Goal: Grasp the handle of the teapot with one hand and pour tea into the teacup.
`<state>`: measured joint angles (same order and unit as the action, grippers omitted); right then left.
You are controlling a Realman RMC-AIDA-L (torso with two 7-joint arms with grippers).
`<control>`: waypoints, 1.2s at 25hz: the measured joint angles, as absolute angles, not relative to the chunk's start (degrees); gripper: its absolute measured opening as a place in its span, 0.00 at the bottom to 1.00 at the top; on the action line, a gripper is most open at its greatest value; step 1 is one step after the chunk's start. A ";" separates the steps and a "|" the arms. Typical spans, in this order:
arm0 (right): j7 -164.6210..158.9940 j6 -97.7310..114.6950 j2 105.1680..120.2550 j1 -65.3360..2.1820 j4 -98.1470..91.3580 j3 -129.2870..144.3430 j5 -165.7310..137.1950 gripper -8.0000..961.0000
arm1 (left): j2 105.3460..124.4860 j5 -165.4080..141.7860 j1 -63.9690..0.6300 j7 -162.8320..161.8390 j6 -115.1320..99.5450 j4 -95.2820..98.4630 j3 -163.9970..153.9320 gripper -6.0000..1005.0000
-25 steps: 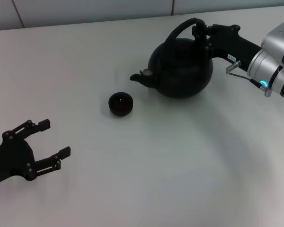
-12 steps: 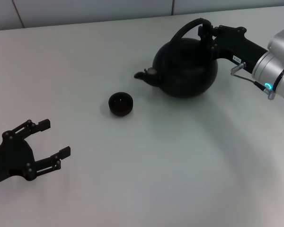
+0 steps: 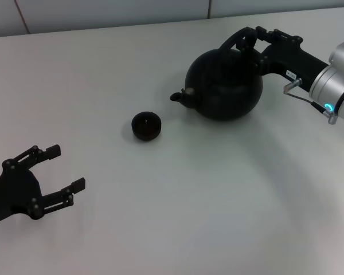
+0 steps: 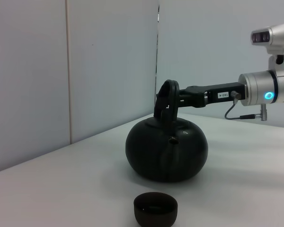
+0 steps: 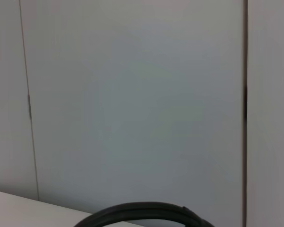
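Observation:
The round black teapot (image 3: 223, 86) stands at the back right of the table, its spout pointing left toward the teacup. My right gripper (image 3: 252, 39) is opening around the right end of the arched handle (image 3: 228, 41). The left wrist view shows the teapot (image 4: 166, 151), the handle (image 4: 162, 101) and the right gripper (image 4: 174, 98) loosening around it. The small black teacup (image 3: 146, 126) sits left of the spout, apart from it, and also shows in the left wrist view (image 4: 155, 209). The right wrist view shows only the handle's arc (image 5: 142, 209). My left gripper (image 3: 66, 167) is open and empty at the front left.
The white table (image 3: 178, 206) stretches wide toward the front and left of the cup. A pale panelled wall (image 4: 85, 71) rises behind the table's far edge. The right arm (image 3: 338, 86) reaches in from the right edge.
The teapot and my right gripper have shifted right and slightly down in the head view; the spout now sits farther from the teacup. The left arm and cup have not moved.

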<state>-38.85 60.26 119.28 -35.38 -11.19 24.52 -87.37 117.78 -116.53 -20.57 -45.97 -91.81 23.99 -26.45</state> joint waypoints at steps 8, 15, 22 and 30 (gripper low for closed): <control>-38.91 61.62 119.17 -34.82 -11.52 24.26 -87.37 0.75 | 117.86 -116.54 -20.57 -45.97 -91.85 23.99 -26.45 0.87; -38.91 64.40 119.20 -33.21 -11.52 24.04 -87.38 0.81 | 117.86 -116.54 -20.64 -45.97 -91.86 23.99 -26.45 0.87; -38.39 72.21 119.26 -27.35 -11.76 23.95 -87.43 0.84 | 117.86 -116.54 -20.91 -45.97 -91.78 23.99 -26.60 0.87; -38.31 79.12 119.34 -20.71 -11.70 22.03 -87.46 0.84 | 117.86 -116.54 -21.10 -45.97 -91.64 23.99 -26.46 0.87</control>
